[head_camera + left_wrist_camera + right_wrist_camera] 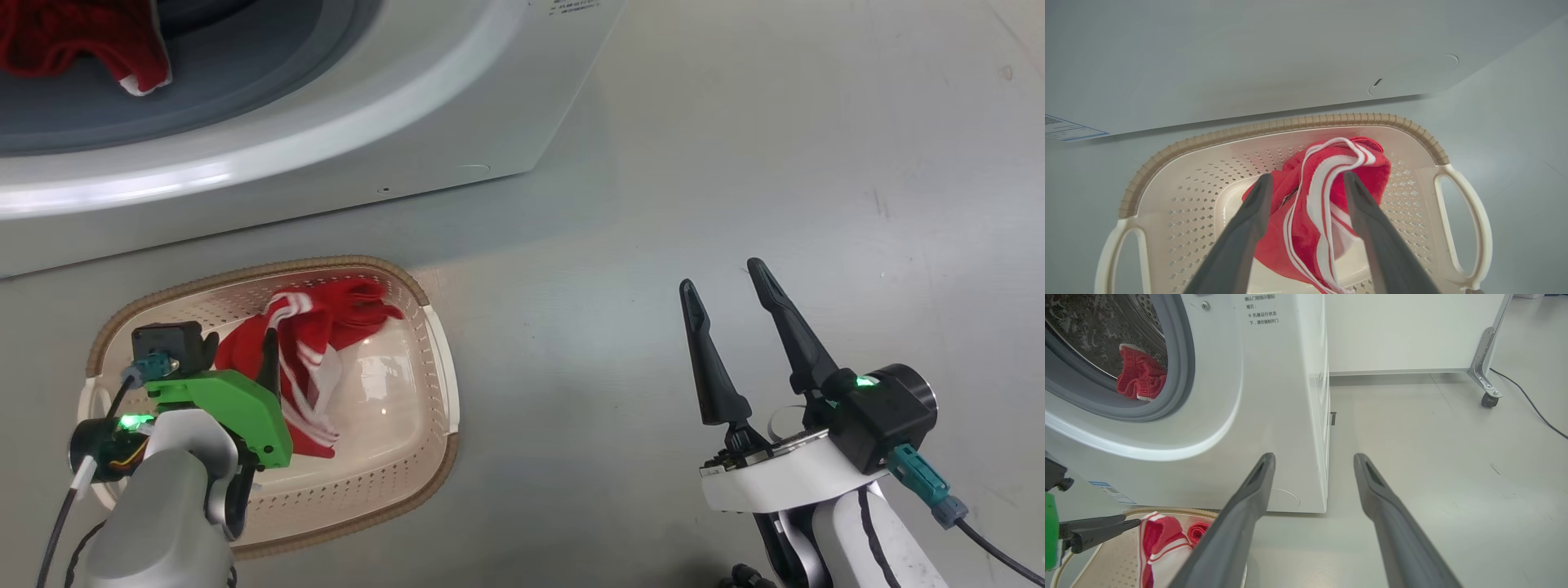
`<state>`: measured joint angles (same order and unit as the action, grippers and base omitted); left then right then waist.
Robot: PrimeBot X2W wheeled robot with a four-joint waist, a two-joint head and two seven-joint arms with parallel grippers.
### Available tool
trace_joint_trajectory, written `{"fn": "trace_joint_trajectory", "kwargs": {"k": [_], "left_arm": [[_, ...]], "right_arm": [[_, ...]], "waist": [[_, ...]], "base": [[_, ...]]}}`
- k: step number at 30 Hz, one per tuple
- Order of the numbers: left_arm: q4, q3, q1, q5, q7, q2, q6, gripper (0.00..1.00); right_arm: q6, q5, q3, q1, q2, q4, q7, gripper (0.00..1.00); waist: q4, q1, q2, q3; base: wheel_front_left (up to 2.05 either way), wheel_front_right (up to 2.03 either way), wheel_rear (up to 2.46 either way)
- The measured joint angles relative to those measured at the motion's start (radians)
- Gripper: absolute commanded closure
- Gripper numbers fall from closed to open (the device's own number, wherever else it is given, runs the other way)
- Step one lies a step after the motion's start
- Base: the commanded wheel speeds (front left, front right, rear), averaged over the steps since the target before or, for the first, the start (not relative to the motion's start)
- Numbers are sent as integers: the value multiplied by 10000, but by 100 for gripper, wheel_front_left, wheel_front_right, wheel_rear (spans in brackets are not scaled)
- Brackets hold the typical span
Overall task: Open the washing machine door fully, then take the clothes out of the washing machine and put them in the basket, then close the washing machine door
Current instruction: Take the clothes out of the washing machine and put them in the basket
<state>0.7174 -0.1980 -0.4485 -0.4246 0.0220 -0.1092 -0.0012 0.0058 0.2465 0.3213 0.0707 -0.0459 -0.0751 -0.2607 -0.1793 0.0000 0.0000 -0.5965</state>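
The cream basket [437, 359] stands on the floor in front of the white washing machine [408, 122]. A red garment with white stripes [326, 327] lies in it. My left gripper [241, 347] hovers over the basket, open, with that garment [1323, 192] loose between its spread fingers [1249, 228]. More red fabric [122, 49] hangs over the grey seal in the machine's opening, and the right wrist view has it [1141, 377] against the steel drum. My right gripper [720, 276] stands open and empty above bare floor to the right. The washing machine door is out of view.
Grey floor [775, 163] stretches to the right of the machine. In the right wrist view a white panel on a castor wheel [1488, 400] stands behind, with a dark cable [1535, 410] trailing on the floor. The basket [1167, 510] sits close to the machine's front.
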Motion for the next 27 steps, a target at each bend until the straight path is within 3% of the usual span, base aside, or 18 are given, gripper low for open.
{"fn": "trace_joint_trajectory", "kwargs": {"k": [10, 27], "left_arm": [[836, 73, -367, -267, 192, 59, -12, 0], [809, -178, -420, 171, 2140, 282, -219, 0]], "right_arm": [[-102, 104, 10, 238, 0, 65, 0, 0], [-174, 50, -349, 284, -4, 598, 0, 0]], "waist": [[56, 0, 0, 53], [776, 0, 0, 1056]], "base": [[0, 0, 0], [0, 0, 0]]}}
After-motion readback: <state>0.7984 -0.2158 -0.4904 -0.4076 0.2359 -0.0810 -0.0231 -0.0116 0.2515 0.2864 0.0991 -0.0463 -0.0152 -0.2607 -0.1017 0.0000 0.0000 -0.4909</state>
